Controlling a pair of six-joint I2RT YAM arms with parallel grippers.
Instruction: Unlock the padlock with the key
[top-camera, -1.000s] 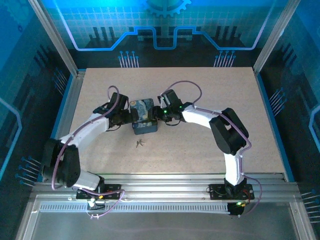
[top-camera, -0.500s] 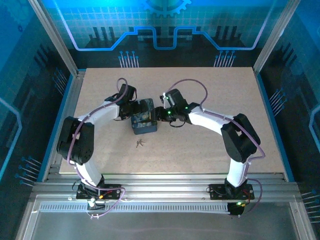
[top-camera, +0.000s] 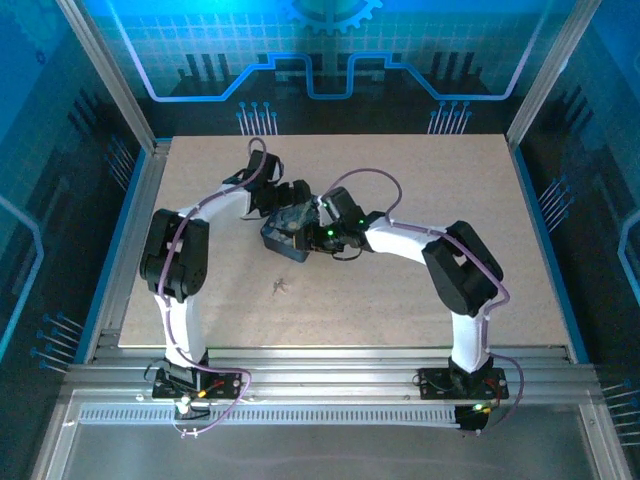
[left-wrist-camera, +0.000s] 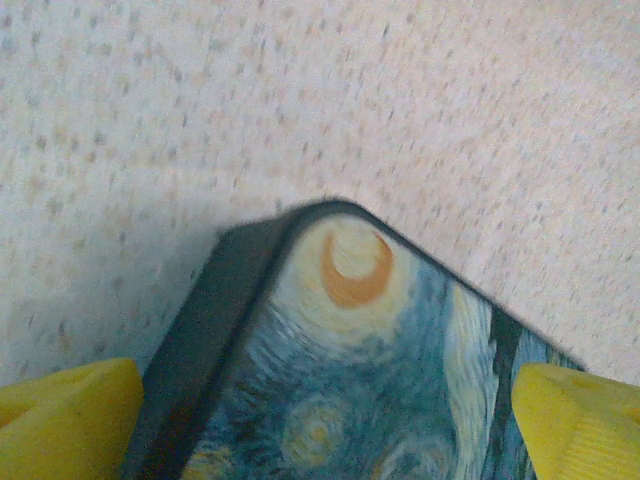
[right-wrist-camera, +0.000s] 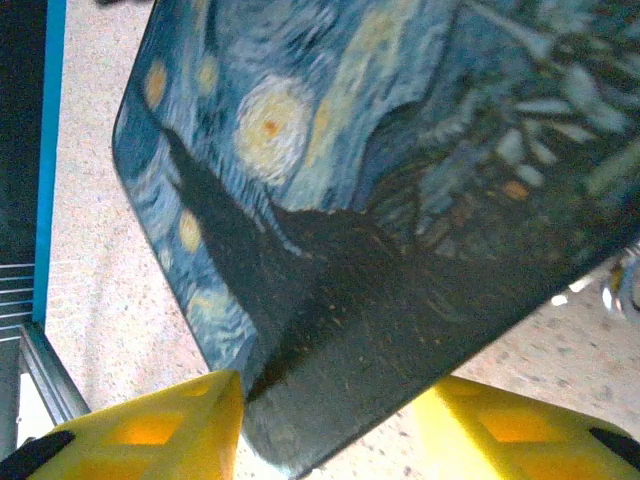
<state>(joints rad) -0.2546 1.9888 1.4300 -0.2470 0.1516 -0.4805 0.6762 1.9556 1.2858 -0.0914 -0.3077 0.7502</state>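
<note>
At the left, the left gripper (top-camera: 287, 198) is seen spread wide, with one corner of the box (top-camera: 283, 242) set between its yellow fingers (left-wrist-camera: 65, 420). In the left wrist view one finger is met by the box's dark side wall. The other is placed at the opposite edge of the lid. Whether either finger presses cannot be told. The lid is printed with blue swirls and an orange crescent in a pale halo.

The key (top-camera: 279, 287) is found on the bare table (top-camera: 420, 300), on the near side of both grippers, towards the arm bases. It is well apart from each gripper and from the box. It is seen as a tiny splayed cluster, pale with a darker fleck, and its outline is too small to be made out clearly.

The box is set askew between the two grippers.

At the right, the right gripper (top-camera: 309, 237) is closed partway on the box's other end. In the right wrist view the dark wall and a rounded corner are pinched between its yellow fingers (right-wrist-camera: 150, 430), and both appear to be in contact. Beyond the right-hand finger, at the edge of that view, a small silvery glint (right-wrist-camera: 620, 285) is caught just below the box. What it is cannot be told.
</note>
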